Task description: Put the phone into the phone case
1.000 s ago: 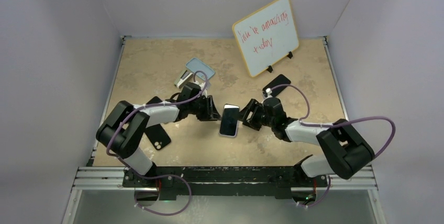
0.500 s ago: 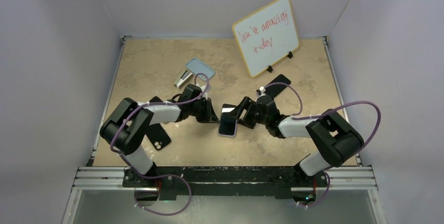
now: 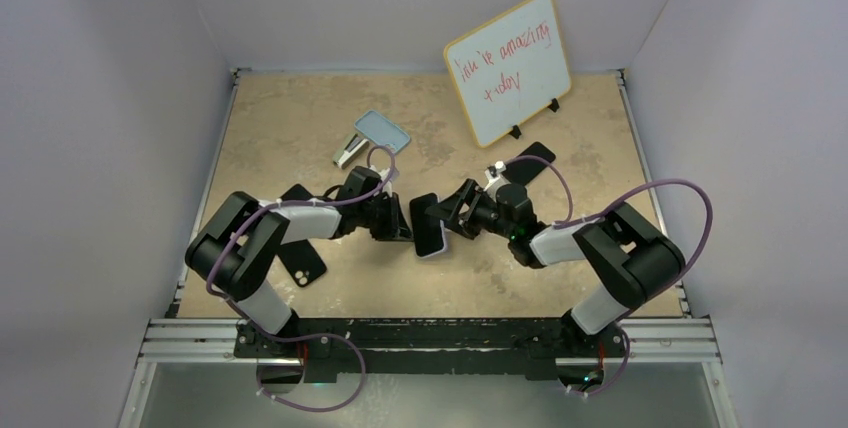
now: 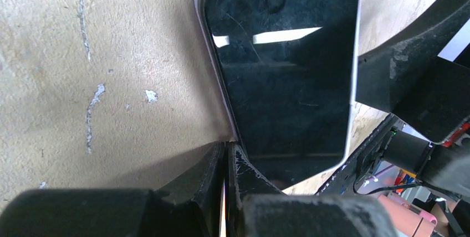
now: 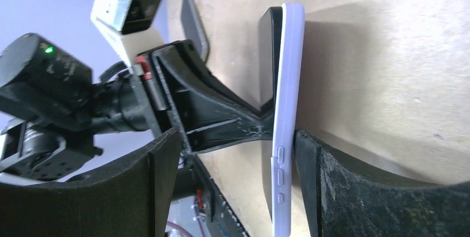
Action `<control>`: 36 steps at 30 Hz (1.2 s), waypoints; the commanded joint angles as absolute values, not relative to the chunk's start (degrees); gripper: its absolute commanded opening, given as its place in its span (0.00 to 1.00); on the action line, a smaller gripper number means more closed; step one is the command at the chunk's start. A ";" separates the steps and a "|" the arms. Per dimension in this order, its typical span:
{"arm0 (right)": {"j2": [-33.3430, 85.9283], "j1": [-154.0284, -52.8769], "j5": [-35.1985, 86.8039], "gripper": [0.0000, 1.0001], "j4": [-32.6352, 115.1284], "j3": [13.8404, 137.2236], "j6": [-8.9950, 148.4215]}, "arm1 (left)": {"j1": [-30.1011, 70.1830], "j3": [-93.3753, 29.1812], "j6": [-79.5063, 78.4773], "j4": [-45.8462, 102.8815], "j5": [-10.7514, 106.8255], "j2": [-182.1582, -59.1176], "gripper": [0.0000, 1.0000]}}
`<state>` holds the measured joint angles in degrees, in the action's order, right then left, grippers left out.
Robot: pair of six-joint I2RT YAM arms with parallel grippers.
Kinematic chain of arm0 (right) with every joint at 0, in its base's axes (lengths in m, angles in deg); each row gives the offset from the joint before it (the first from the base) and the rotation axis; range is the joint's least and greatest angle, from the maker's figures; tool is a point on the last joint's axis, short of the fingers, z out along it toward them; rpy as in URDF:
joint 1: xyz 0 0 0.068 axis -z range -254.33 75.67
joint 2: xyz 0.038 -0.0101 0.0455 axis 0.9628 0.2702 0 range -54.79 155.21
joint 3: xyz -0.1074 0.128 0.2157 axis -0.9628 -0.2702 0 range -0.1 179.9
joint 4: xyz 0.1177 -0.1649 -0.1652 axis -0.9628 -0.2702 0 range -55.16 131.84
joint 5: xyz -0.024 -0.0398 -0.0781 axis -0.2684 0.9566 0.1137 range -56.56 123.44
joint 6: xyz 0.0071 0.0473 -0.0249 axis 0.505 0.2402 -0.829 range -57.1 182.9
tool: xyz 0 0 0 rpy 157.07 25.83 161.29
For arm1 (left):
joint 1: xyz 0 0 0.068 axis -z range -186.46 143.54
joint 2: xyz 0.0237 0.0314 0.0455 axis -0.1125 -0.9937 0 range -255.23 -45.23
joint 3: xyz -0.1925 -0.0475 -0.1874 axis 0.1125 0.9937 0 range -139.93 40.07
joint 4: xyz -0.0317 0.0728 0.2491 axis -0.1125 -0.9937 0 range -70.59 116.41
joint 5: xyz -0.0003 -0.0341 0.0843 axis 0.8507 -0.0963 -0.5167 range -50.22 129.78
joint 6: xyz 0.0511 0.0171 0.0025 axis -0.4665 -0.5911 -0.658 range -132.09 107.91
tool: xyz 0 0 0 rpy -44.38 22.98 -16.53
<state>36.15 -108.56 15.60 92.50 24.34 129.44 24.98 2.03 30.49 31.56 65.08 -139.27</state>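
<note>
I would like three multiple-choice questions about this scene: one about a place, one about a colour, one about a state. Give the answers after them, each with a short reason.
1. Where on the table does the whiteboard stand?
A. far right
B. near left
C. centre

2. What colour is the writing on it?
A. blue
B. red
C. green

3. How does the left gripper stand?
A. wide open
B. shut
C. out of view

Answers:
1 A, it stands at the back edge, right of the middle.
2 B, the strokes are red in the top view.
3 B, the left wrist view shows its fingers pressed together beside the phone.
</note>
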 commanded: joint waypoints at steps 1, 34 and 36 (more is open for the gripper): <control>36.87 -109.28 10.38 0.75 106.11 23.16 133.63 | 25.00 3.07 30.10 31.81 64.07 -137.85 0.07; 29.22 -106.79 2.68 0.00 95.74 25.78 125.97 | 13.91 2.05 29.56 30.01 78.34 -113.43 0.67; 25.33 -106.67 1.85 0.00 95.44 25.87 126.30 | 13.31 1.13 28.72 28.99 79.80 -110.26 0.76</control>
